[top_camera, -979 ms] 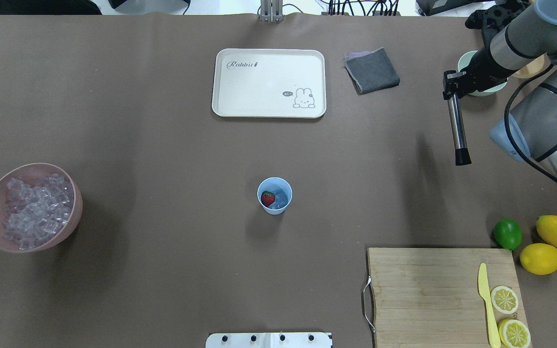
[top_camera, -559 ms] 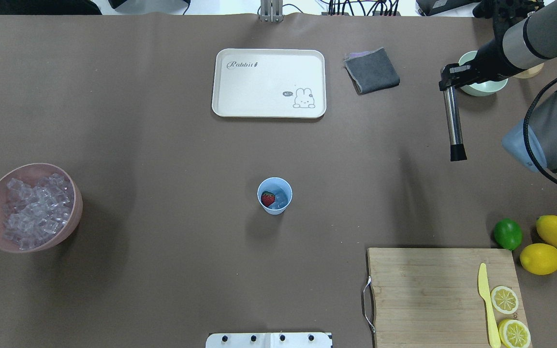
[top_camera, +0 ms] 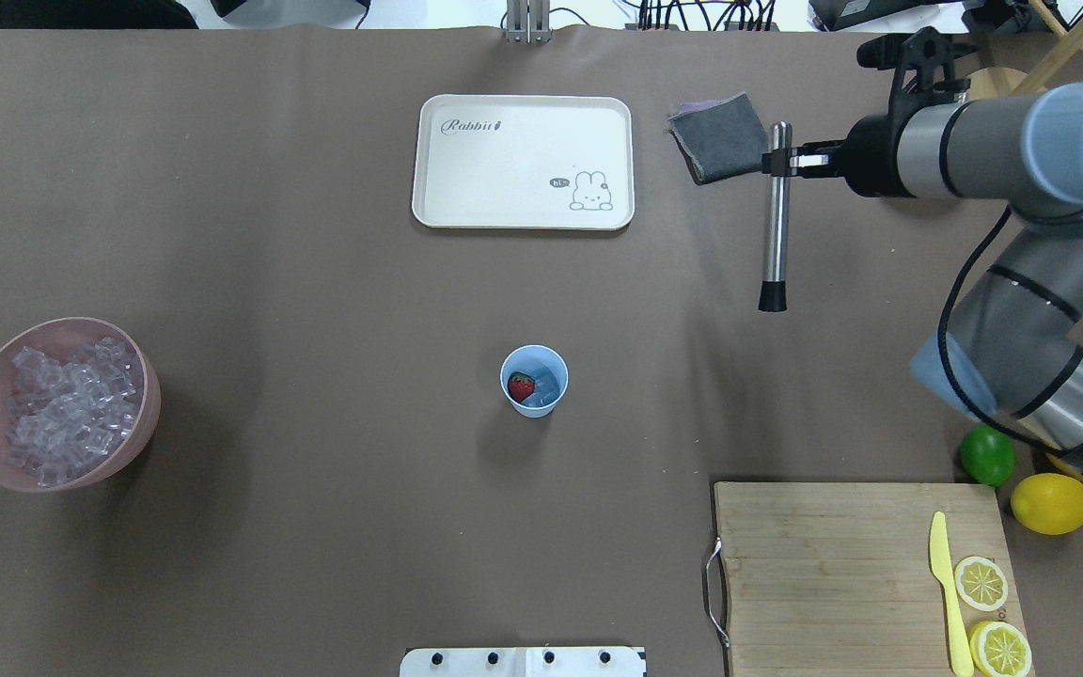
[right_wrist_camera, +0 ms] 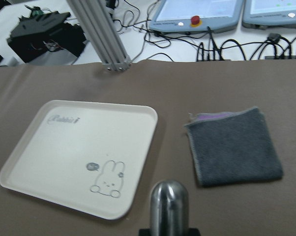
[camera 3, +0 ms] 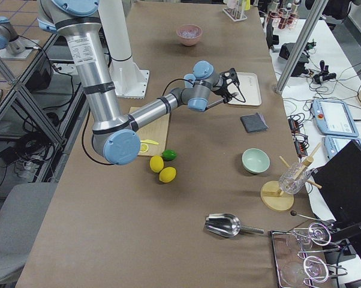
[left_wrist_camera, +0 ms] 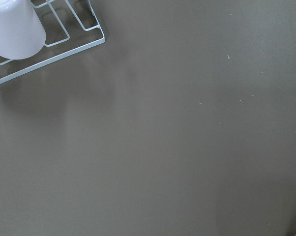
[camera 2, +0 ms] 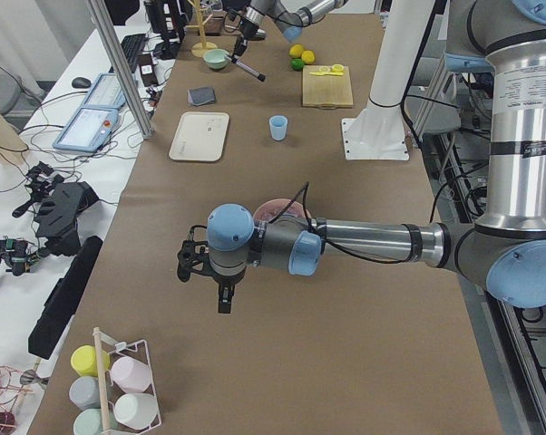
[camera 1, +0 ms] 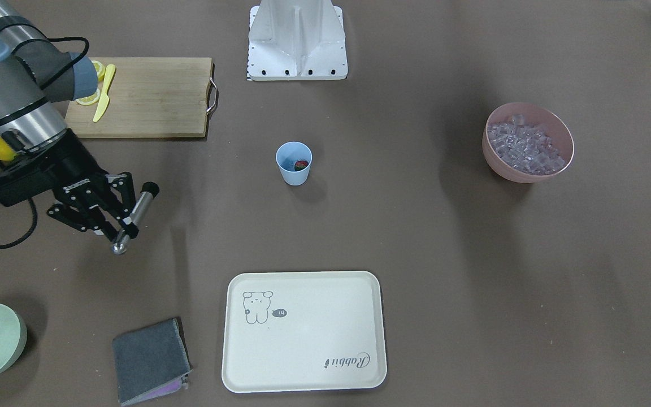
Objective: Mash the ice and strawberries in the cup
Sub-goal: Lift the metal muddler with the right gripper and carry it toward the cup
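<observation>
The cup [top_camera: 534, 380] stands upright on the surface [top_camera: 316, 282], near its middle, with the open mouth up. Inside it lies the strawberry [top_camera: 521, 385], on the side toward the robot's left. Beside it, a little ice [top_camera: 547, 385] shows only faintly.

The right claw [top_camera: 786, 162] is closed on a metal stick [top_camera: 775, 226] and holds it near the bare rounded end. The stick hangs above the surface. In the overhead view its long axis runs almost straight from the far side toward the robot, with the black tip on the robot's side. The cup is well apart from this claw, nearer to the robot and more to its left. Bare brown surface lies between the black tip and the cup.

The left claw [camera 2: 220, 288] hangs over the left end of the surface, far from the cup. I cannot tell if it is wide or narrow.

A grey cloth [top_camera: 720, 136] lies just beside the held end of the stick, and a white tray [top_camera: 523, 162] lies further left. A pink bowl [top_camera: 142, 423] full of ice cubes stands at the left edge. On the right are a cutting board [top_camera: 824, 564] with a yellow knife [top_camera: 948, 592] and lemon slices [top_camera: 980, 582], then a lime [top_camera: 986, 454] and a lemon [top_camera: 1051, 503].
</observation>
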